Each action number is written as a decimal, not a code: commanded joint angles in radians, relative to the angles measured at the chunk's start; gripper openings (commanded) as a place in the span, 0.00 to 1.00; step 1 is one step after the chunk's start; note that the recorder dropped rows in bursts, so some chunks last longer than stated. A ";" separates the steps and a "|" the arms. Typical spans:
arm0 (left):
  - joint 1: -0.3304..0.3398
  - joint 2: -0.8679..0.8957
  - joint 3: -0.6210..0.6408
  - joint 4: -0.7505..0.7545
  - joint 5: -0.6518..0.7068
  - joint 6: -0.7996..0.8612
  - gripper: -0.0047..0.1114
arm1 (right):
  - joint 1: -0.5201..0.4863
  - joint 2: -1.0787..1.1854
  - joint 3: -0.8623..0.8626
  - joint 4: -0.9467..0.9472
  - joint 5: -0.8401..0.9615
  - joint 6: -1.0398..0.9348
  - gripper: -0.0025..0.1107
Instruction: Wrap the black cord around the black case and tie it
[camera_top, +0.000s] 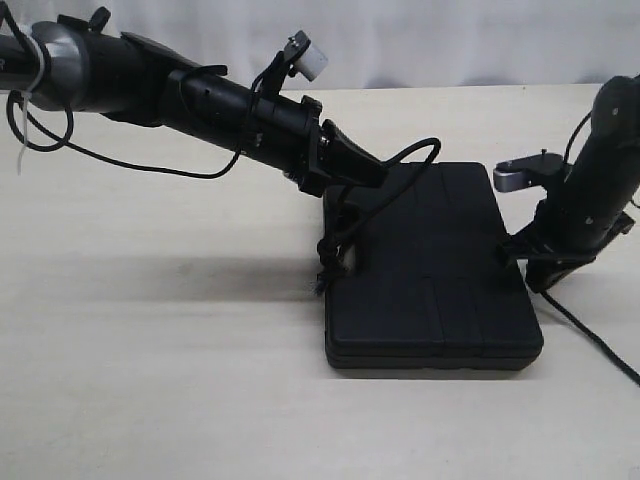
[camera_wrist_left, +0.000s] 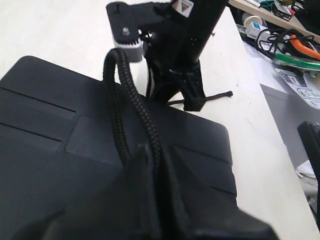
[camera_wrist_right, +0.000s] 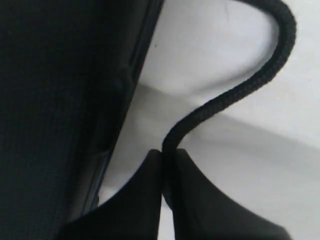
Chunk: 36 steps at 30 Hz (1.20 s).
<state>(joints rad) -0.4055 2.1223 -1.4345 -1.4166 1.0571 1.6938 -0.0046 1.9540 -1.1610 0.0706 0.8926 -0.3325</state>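
Observation:
The black case (camera_top: 430, 270) lies flat in the middle of the table. My left gripper (camera_top: 378, 174) hangs over its far left corner, shut on a single strand of the black cord (camera_wrist_left: 122, 85), which arches up from between the fingers (camera_wrist_left: 150, 150). A knotted lump of cord (camera_top: 330, 265) hangs at the case's left edge. My right gripper (camera_top: 530, 255) sits at the case's right edge, shut (camera_wrist_right: 167, 152) on a single strand of cord (camera_wrist_right: 240, 95) just above the table. A strand (camera_top: 590, 340) trails from it toward the front right.
The left arm (camera_top: 200, 95) slants in from the upper left with its own thin cables. A side bench with cables and tools (camera_wrist_left: 292, 42) stands beyond the table's edge. The pale tabletop (camera_top: 150, 350) stretches in front and to the left.

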 joint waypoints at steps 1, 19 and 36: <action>-0.002 -0.012 0.004 0.020 0.011 0.003 0.04 | -0.067 -0.025 -0.039 0.046 0.018 -0.030 0.06; -0.002 -0.012 0.004 0.028 0.011 0.006 0.04 | -0.184 -0.035 -0.106 0.594 0.237 -0.363 0.06; -0.002 -0.012 0.004 0.030 0.006 0.006 0.04 | -0.179 -0.031 -0.141 0.999 0.328 -0.489 0.06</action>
<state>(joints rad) -0.4055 2.1223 -1.4345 -1.3868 1.0571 1.6977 -0.1852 1.9256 -1.3021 0.9906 1.2015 -0.8182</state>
